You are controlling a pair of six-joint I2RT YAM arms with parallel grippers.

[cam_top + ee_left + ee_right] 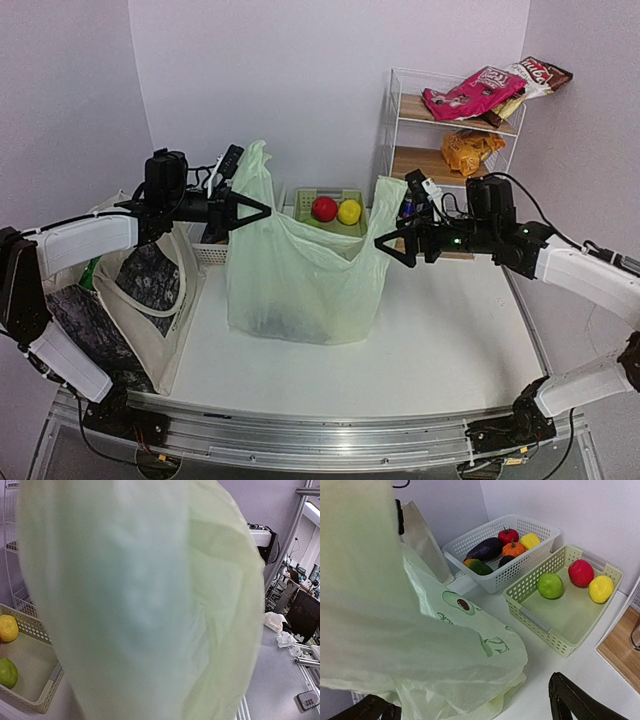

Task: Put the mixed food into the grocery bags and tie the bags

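At the middle of the table [450, 340] we see the pale-green plastic bag [300, 280] standing upright, its mouth sagging between two raised handles. The left gripper [266, 210] meets the left handle and the right gripper [380, 243] meets the right one. Plastic fills the left wrist view, so we cannot tell that grip. The right fingers [575, 700] show apart with plastic bunched between them, and that grip is still open. The canvas tote [150, 290] slumps just left of the bag.
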